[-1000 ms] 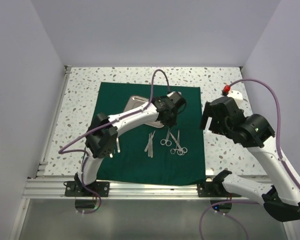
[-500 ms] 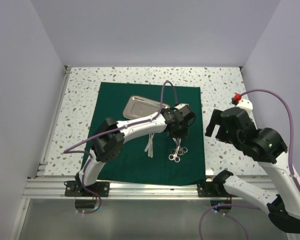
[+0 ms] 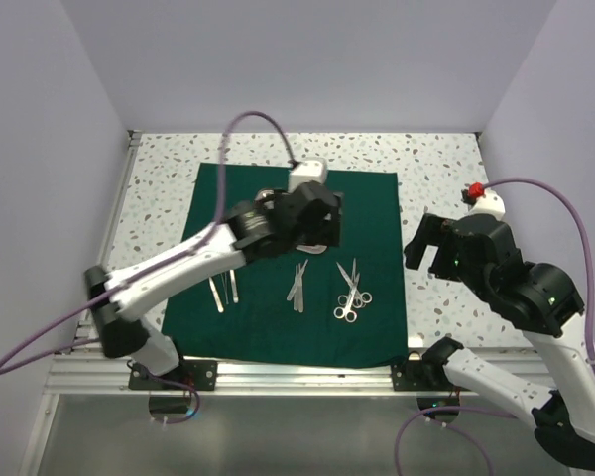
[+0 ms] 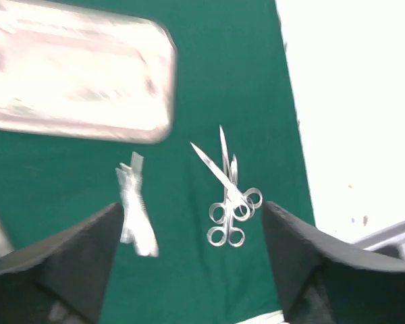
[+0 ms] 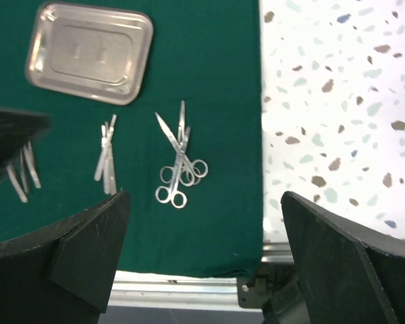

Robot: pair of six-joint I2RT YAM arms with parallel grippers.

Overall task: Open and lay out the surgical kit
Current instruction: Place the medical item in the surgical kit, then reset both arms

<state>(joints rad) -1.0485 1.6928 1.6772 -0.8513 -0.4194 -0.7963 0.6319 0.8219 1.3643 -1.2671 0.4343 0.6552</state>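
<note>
The dark green cloth lies spread flat on the table. My left gripper hovers open above its middle, holding nothing, and covers most of the steel tray. The left wrist view shows the tray blurred, tweezers and crossed ring-handled scissors lying on the cloth ahead of the left gripper. The scissors and tweezers lie near the cloth's front right. My right gripper hangs open and empty above the cloth's right edge. Its view shows tray, scissors and tweezers.
Another pair of tweezers lies on the cloth's left part, under the left arm. Speckled tabletop surrounds the cloth. A metal rail runs along the near edge. White walls close the left, back and right sides.
My left gripper has opened and pulled back up and left from the scissors, which stay on the cloth. The left arm now stretches out higher. The right arm has barely moved.
</note>
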